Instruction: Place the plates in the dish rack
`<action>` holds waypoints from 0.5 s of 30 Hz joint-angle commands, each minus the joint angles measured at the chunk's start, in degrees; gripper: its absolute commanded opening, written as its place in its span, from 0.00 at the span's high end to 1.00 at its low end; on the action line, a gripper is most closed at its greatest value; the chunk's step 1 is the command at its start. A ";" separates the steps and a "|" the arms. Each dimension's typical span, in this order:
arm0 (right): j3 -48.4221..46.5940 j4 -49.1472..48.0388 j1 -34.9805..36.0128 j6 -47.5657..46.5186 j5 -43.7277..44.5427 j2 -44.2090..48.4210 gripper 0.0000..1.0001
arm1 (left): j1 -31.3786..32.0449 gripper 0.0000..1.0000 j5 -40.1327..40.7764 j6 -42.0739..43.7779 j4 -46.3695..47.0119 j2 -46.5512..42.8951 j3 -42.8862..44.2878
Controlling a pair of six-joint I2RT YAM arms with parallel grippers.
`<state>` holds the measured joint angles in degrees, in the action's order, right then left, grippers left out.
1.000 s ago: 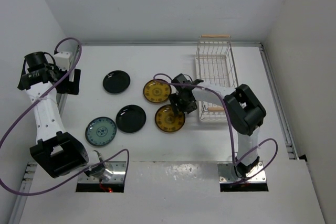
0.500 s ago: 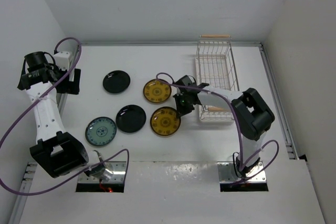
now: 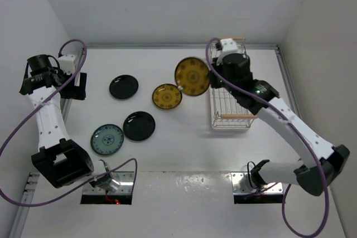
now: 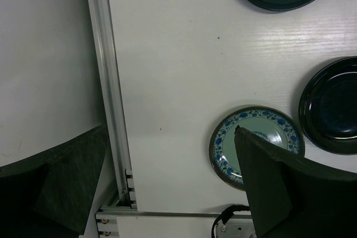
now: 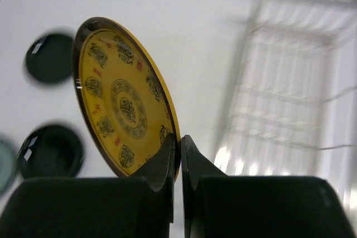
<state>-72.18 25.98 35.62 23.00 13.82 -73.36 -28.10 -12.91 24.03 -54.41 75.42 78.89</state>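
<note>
Upper centre, our right claw [image 5: 179, 140] pinches a mustard-yellow patterned round plate [image 5: 124, 104] beside the white wire rack [image 3: 226, 107]; left claw [image 4: 170, 132] spread.

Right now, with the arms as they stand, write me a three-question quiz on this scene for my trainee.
1. Which plate is the right gripper shut on? A: a glossy black one. B: a mustard yellow plate. C: the pale teal one.
2. True or false: the left gripper holds a plate.
3. How many plates lie flat on the table?

Key
1: B, pinched by its rim.
2: False; its jaws stand open and empty.
3: Four, namely two black plates, the other yellow plate and the teal plate.
</note>
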 commanded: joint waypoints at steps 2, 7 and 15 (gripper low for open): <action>-3.75 -0.57 -3.78 -11.09 27.95 3.57 1.00 | 0.50 0.00 -1.33 -0.83 0.62 -0.10 1.88; 1.14 -10.31 -8.10 -28.78 49.27 4.11 1.00 | 1.03 0.00 -1.33 -0.83 0.62 0.43 1.88; 9.51 -7.35 -14.16 -27.32 45.50 5.77 1.00 | 1.55 0.00 -1.86 -0.83 0.62 0.96 1.88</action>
<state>-63.57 19.88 22.50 -4.32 57.58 -68.47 -27.38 -13.72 23.68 -54.41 76.42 78.89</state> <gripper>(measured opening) 0.020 0.997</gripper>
